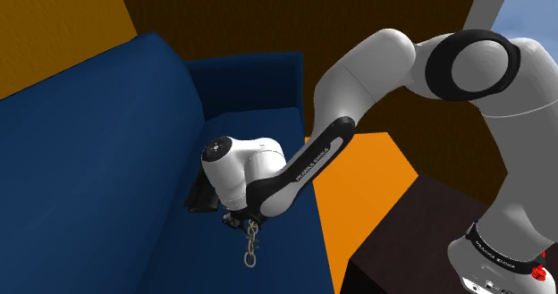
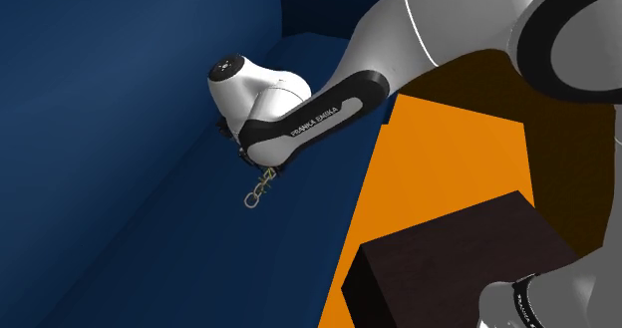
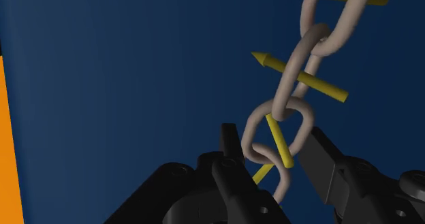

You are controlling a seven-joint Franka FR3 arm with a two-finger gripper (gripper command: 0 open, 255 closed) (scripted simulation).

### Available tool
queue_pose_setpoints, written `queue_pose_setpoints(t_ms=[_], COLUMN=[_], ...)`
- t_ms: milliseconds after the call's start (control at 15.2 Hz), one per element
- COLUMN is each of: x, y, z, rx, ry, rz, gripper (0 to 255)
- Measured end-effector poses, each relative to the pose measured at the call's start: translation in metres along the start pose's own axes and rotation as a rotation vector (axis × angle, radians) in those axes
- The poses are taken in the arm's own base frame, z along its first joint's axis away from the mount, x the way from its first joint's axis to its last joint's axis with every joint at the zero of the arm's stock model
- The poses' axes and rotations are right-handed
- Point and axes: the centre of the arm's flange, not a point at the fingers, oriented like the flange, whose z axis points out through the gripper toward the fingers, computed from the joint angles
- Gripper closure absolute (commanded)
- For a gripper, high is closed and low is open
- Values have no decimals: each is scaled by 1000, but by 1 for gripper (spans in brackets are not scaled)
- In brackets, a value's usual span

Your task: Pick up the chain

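Observation:
A chain [image 3: 297, 80] of grey links with yellow spikes through them runs away from my gripper [image 3: 272, 145]. The two black fingers [image 3: 230, 148] press against its nearest link from both sides, so the gripper is shut on it. In the shoulder view the chain [image 1: 250, 246] hangs below the gripper [image 1: 240, 222], over the blue sofa seat [image 1: 161, 247]. The second exterior view has the chain [image 2: 257, 190] dangling from the gripper [image 2: 253, 166] in the same way.
The blue sofa's backrest [image 1: 80, 140] and armrest [image 1: 246, 82] stand close behind the hand. Orange floor [image 1: 358, 189] lies beside the sofa. The dark box stand [image 2: 454, 266] sits at the lower right.

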Motion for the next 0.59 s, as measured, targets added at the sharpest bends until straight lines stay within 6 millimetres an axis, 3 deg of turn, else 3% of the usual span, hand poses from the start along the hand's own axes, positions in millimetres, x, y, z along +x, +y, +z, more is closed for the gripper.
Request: queue_pose_setpoints(t_ms=[594], x=[2], y=[5], z=[-44], rx=[0], ry=[0], rz=[0], gripper=[255])
